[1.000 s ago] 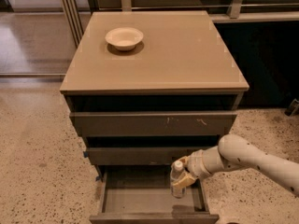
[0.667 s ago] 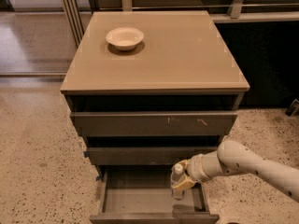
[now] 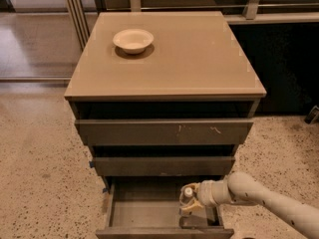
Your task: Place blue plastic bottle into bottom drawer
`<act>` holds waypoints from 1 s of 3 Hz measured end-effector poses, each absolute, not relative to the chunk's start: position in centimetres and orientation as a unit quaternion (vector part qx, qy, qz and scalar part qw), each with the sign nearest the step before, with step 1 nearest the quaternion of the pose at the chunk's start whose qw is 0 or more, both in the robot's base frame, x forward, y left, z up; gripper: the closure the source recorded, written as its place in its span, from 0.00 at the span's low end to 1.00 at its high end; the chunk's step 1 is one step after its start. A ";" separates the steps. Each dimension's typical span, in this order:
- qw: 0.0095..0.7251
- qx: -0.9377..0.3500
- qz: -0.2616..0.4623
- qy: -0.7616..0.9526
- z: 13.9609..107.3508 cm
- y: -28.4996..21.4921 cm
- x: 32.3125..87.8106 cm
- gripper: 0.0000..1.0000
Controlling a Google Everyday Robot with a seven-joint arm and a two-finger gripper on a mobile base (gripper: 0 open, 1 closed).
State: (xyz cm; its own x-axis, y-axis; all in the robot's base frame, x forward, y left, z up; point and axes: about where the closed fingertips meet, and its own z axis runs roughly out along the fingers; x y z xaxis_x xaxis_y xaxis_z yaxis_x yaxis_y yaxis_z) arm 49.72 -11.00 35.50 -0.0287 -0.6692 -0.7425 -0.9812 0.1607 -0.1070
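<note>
The bottom drawer [image 3: 142, 214] is pulled out, and its grey tray shows below the middle drawer. The blue plastic bottle [image 3: 188, 193] stands upright in the right part of the tray. Its white cap is visible, but most of its body is hidden behind my fingers [image 3: 191, 208]. My gripper [image 3: 192, 202] reaches in from the right on a cream arm and is shut around the bottle's upper part, just under the middle drawer's front.
A cream bowl [image 3: 133, 40] sits on the cabinet top [image 3: 199, 59] at the back left. The scratched top drawer [image 3: 164, 132] and the middle drawer [image 3: 164, 166] stand slightly pulled out above the gripper. Speckled floor lies on both sides.
My arm has dropped and carried the bottle lower into the bottom drawer. The drawers and bowl have not moved.
</note>
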 end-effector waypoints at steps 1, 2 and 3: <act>0.345 -0.608 0.227 0.678 34.9 -11.0 49.6 1.00; 0.354 -0.612 0.224 0.670 33.3 -11.1 49.9 1.00; 0.364 -0.614 0.221 0.664 31.1 -11.0 50.6 1.00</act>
State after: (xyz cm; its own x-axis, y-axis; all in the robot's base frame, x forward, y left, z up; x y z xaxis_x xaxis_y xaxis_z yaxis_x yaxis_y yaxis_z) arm 50.59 -11.04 31.07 0.0200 -0.6546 -0.7557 -0.9769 0.1480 -0.1541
